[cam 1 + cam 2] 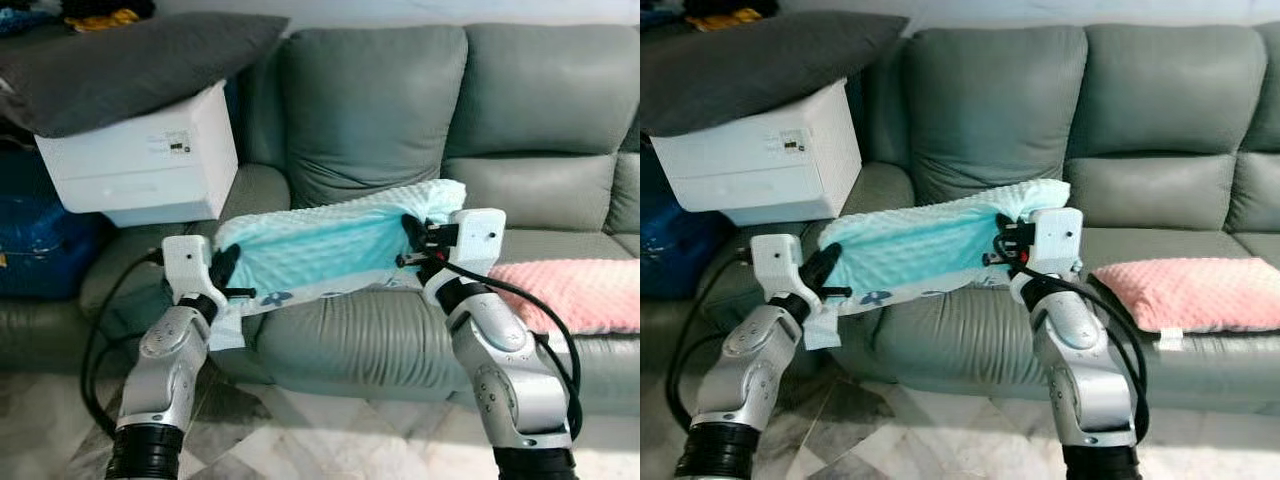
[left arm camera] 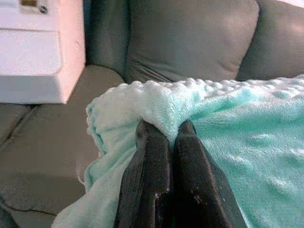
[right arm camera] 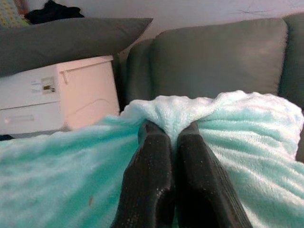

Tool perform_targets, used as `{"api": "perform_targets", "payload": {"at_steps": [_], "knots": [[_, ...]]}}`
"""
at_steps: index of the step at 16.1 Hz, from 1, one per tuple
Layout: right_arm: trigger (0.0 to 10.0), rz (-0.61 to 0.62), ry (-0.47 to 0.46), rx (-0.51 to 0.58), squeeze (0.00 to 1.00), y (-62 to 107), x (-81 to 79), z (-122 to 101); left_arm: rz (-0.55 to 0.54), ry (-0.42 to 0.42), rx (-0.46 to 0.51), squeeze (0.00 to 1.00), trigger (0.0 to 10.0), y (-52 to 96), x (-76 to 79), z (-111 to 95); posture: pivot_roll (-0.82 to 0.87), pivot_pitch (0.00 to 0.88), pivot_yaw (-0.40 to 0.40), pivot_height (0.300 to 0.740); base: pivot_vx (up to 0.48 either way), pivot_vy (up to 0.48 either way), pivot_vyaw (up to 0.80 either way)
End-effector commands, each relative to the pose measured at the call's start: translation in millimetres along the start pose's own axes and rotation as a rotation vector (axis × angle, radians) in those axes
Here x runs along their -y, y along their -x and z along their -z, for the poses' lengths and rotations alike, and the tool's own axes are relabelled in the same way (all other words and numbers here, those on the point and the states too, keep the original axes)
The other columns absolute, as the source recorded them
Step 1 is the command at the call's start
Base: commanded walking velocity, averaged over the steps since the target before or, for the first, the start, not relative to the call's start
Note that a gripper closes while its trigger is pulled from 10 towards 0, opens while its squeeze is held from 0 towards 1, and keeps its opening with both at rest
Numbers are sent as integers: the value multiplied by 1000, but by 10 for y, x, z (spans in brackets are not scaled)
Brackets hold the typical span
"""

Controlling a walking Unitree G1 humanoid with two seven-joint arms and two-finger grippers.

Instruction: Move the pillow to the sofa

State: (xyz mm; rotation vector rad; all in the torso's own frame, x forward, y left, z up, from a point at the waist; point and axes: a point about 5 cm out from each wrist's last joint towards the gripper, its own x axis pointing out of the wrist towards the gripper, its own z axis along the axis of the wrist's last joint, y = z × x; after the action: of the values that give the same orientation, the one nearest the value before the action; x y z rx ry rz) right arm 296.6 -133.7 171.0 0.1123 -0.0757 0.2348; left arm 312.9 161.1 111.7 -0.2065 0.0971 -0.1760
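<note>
No writing can be read anywhere. The white box [image 1: 150,160] at the far left, sitting on the sofa arm under a dark grey cushion, carries a small label [image 1: 172,143] on its front face with a dark mark beside pale print, but the print is too small and blurred to make out. The same label shows in the right wrist view, equally unreadable.

Sofa [image 1: 560,120]: grey-green leather, right across the frame.
Seat, lower right: pink pillow [image 1: 575,290] lying flat.
Armrest, upper left: white box [image 1: 150,160], dark grey cushion [image 1: 130,65] on top.
</note>
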Motion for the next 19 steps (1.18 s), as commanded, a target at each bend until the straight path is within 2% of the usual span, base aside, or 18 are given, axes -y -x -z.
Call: {"api": "perform_targets", "payload": {"at_steps": [1, 5, 19], "knots": [[10000, -2, 4, 35, 0, -14, 3, -87, 35, 12, 25, 0, 10000, -29, 36, -67, -191, 0, 45, 740, 0, 0, 0], [10000, -6, 2, 38, 0, -12, -10, -84, 51, 28, 33, 0, 10000, -19, 68, -73, -185, 0, 44, 740, 221, 0, 0], [10000, -12, 9, 43, 0, -15, -20, -92, 94, 48, 32, 0, 10000, -21, 124, -75, -187, 0, 47, 740, 437, 0, 0]]}}
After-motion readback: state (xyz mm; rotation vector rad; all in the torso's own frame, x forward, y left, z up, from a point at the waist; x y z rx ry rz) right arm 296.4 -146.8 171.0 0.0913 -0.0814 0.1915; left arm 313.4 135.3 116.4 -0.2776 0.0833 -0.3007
